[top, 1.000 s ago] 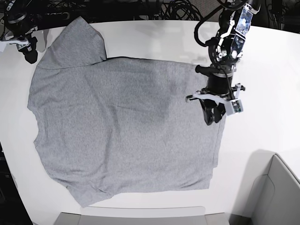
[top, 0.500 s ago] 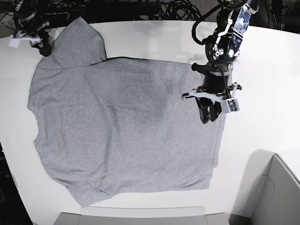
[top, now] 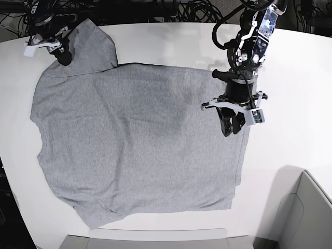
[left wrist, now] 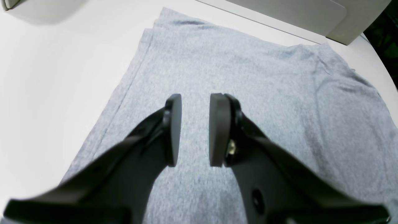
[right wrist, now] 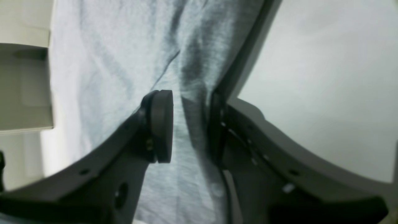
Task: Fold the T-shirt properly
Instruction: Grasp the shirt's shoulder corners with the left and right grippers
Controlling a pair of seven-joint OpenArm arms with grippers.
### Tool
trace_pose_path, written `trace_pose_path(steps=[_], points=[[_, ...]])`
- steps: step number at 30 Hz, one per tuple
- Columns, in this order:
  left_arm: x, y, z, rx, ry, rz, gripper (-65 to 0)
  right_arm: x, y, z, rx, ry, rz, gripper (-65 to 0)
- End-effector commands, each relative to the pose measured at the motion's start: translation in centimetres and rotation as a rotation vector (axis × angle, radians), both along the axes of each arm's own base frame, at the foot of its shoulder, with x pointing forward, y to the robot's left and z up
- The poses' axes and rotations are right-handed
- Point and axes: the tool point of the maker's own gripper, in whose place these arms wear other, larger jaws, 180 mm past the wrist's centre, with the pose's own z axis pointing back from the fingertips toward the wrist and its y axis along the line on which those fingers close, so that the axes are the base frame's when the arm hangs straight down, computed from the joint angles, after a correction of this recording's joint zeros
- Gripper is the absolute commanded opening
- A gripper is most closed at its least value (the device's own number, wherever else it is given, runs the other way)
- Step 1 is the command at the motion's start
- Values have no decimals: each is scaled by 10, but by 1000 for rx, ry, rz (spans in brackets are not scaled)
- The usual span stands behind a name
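The grey T-shirt [top: 135, 145] lies spread plain side up on the white table [top: 290, 62], one sleeve pointing to the far left corner. My left gripper [top: 231, 128] hangs part open high above the shirt's right edge; in the left wrist view its gripper [left wrist: 195, 130] has only flat T-shirt cloth [left wrist: 248, 68] under the gap. My right gripper [top: 64, 55] sits at the far-left sleeve. In the right wrist view its gripper [right wrist: 191, 130] is open, straddling the edge of the T-shirt sleeve [right wrist: 124, 46], with cloth in the gap.
A grey bin [top: 306, 212] stands at the near right corner and a flat grey tray [top: 145, 242] lies along the near edge. Black cables [top: 171, 10] run behind the table's far edge.
My right gripper has travelled right from the table's far-left corner onto the sleeve and narrowed slightly. The left gripper has shifted a little to the left over the shirt's edge.
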Motion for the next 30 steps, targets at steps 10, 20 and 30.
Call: trace_pose_path(steps=[10, 20, 30], points=[[-3, 10, -6, 2, 72, -4, -446, -13, 22, -22, -24, 123, 101, -458], [-48, 143, -64, -408, 298, 403, -421, 1, 16, 10, -99, 53, 133, -458], [-74, 118, -121, -643, 567, 331, -421, 3, 12, 14, -121, 51, 150, -458]])
